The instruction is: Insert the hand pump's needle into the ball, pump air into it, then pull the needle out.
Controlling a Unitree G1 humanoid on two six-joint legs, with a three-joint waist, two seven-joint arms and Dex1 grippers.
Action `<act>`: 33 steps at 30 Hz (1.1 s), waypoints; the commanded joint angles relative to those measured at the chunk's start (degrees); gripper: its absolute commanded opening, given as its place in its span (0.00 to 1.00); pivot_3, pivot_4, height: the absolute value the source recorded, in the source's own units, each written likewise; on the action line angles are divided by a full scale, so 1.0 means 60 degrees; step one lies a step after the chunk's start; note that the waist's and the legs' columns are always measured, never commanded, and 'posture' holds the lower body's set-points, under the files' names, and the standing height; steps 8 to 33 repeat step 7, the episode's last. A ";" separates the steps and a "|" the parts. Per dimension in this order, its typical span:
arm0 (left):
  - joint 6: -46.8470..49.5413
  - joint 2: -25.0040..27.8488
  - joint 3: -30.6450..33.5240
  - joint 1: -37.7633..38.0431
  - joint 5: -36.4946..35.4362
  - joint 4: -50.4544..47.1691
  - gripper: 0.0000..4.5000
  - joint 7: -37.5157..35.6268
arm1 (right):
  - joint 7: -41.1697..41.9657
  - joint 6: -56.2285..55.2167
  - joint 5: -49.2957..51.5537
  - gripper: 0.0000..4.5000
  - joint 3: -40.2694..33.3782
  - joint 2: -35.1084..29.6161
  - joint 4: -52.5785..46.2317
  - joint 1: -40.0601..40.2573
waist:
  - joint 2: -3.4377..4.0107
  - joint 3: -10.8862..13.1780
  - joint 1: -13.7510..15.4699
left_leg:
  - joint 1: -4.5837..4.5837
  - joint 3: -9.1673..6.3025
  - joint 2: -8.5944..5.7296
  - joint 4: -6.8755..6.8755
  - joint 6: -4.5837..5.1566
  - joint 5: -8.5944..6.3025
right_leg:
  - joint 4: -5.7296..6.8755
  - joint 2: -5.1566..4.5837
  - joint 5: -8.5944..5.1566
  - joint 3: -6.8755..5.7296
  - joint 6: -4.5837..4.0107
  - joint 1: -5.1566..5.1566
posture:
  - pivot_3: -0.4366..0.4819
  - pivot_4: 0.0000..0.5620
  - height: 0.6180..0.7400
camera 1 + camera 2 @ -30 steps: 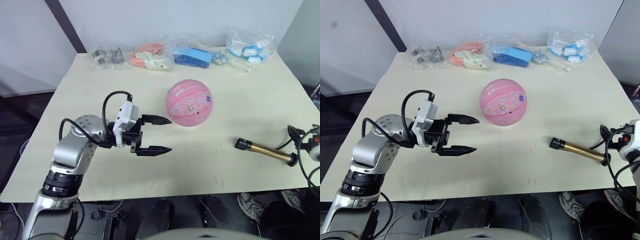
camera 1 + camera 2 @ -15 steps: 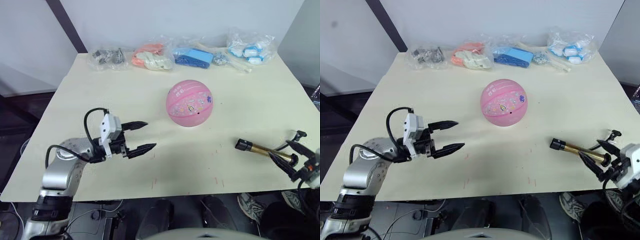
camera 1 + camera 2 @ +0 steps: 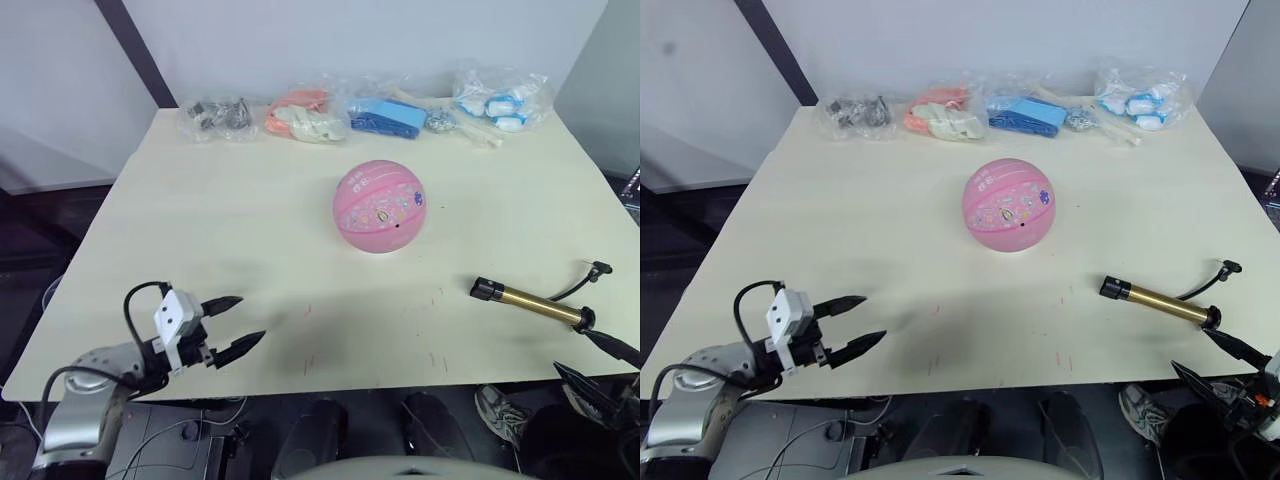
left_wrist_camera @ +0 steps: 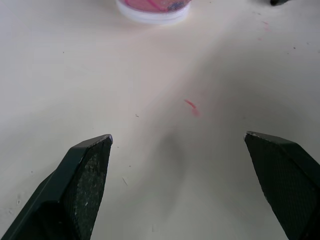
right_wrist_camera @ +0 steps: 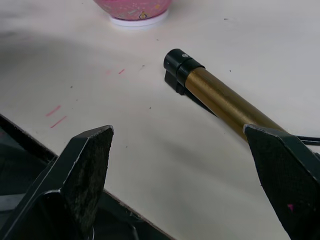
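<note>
The pink ball (image 3: 378, 207) rests on a white ring (image 5: 131, 20) in the middle of the cream table (image 3: 250, 200). The hand pump (image 3: 530, 302), gold with black caps, lies flat near the front right edge. Its thin black hose (image 3: 580, 280) curls away to a small black fitting (image 3: 598, 267); the needle is too small to make out. My left gripper (image 3: 250, 317) hovers open over the front left corner, far from the ball. Just off the front right edge, close in front of the pump's handle end, my right gripper (image 3: 1189, 348) is open. Neither holds anything.
Several clear bags line the far edge: dark metal parts (image 3: 212, 115), pink-white items (image 3: 300, 115), blue items (image 3: 385, 113) and white-blue items (image 3: 500, 100). A person's shoe (image 3: 495, 405) shows under the front right edge. Faint red marks (image 3: 437, 358) dot the tabletop near the front.
Both arms have drawn back toward the near edge. The left gripper left the ball's side for the front left corner; the right gripper moved just off the front right edge. Ball and pump stayed put.
</note>
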 commanded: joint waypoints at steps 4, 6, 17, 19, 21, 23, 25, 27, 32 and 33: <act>-0.0673 0.0164 0.0405 0.0256 0.0038 0.0412 1.00 -0.0177 | 0.0181 -0.0248 0.0229 0.97 -0.0537 -0.0186 0.0103 0.0259 | -0.0002 0.0001 0.0020 | -0.0001 -0.0002 0.0012 0.0000 -0.0001 0.0000 | -0.0002 0.0001 0.0000 -0.0007 0.0000 0.0002 | 0.48 0.27 1.00; -0.0786 0.0194 0.0353 0.0264 0.0092 0.0510 1.00 -0.0247 | 0.0081 -0.0325 0.0145 0.97 -0.0586 -0.0172 0.0225 0.0224 | -0.0002 0.0001 0.0030 | 0.0001 -0.0001 0.0014 0.0002 -0.0001 0.0000 | -0.0002 0.0000 0.0000 -0.0007 0.0000 0.0007 | 0.48 0.27 1.00; -0.0857 0.0213 0.0329 0.0276 0.0127 0.0557 1.00 -0.0299 | 0.0087 -0.0350 0.0127 0.97 -0.0584 -0.0174 0.0263 0.0228 | -0.0002 0.0001 0.0030 | 0.0004 0.0000 0.0014 0.0003 -0.0001 0.0000 | -0.0002 0.0000 0.0001 -0.0007 0.0000 0.0009 | 0.48 0.27 1.00; -0.0857 0.0213 0.0329 0.0276 0.0127 0.0557 1.00 -0.0299 | 0.0087 -0.0350 0.0127 0.97 -0.0584 -0.0174 0.0263 0.0228 | -0.0002 0.0001 0.0030 | 0.0004 0.0000 0.0014 0.0003 -0.0001 0.0000 | -0.0002 0.0000 0.0001 -0.0007 0.0000 0.0009 | 0.48 0.27 1.00; -0.0857 0.0213 0.0329 0.0276 0.0127 0.0557 1.00 -0.0299 | 0.0087 -0.0350 0.0127 0.97 -0.0584 -0.0174 0.0263 0.0228 | -0.0002 0.0001 0.0030 | 0.0004 0.0000 0.0014 0.0003 -0.0001 0.0000 | -0.0002 0.0000 0.0001 -0.0007 0.0000 0.0009 | 0.48 0.27 1.00; -0.0857 0.0213 0.0329 0.0276 0.0127 0.0557 1.00 -0.0299 | 0.0087 -0.0350 0.0127 0.97 -0.0584 -0.0174 0.0263 0.0228 | -0.0002 0.0001 0.0030 | 0.0004 0.0000 0.0014 0.0003 -0.0001 0.0000 | -0.0002 0.0000 0.0001 -0.0007 0.0000 0.0009 | 0.48 0.27 1.00; -0.0857 0.0213 0.0329 0.0276 0.0127 0.0557 1.00 -0.0299 | 0.0087 -0.0350 0.0127 0.97 -0.0584 -0.0174 0.0263 0.0228 | -0.0002 0.0001 0.0030 | 0.0004 0.0000 0.0014 0.0003 -0.0001 0.0000 | -0.0002 0.0000 0.0001 -0.0007 0.0000 0.0009 | 0.48 0.27 1.00; -0.0857 0.0213 0.0329 0.0276 0.0127 0.0557 1.00 -0.0299 | 0.0087 -0.0350 0.0127 0.97 -0.0584 -0.0174 0.0263 0.0228 | -0.0002 0.0001 0.0030 | 0.0004 0.0000 0.0014 0.0003 -0.0001 0.0000 | -0.0002 0.0000 0.0001 -0.0007 0.0000 0.0009 | 0.48 0.27 1.00; -0.0857 0.0213 0.0329 0.0276 0.0127 0.0557 1.00 -0.0299 | 0.0087 -0.0350 0.0127 0.97 -0.0584 -0.0174 0.0263 0.0228 | -0.0002 0.0001 0.0030 | 0.0004 0.0000 0.0014 0.0003 -0.0001 0.0000 | -0.0002 0.0000 0.0001 -0.0007 0.0000 0.0009 | 0.48 0.27 1.00; -0.0857 0.0213 0.0329 0.0276 0.0127 0.0557 1.00 -0.0299 | 0.0087 -0.0350 0.0127 0.97 -0.0584 -0.0174 0.0263 0.0228 | -0.0002 0.0001 0.0030 | 0.0004 0.0000 0.0014 0.0003 -0.0001 0.0000 | -0.0002 0.0000 0.0001 -0.0007 0.0000 0.0009 | 0.48 0.27 1.00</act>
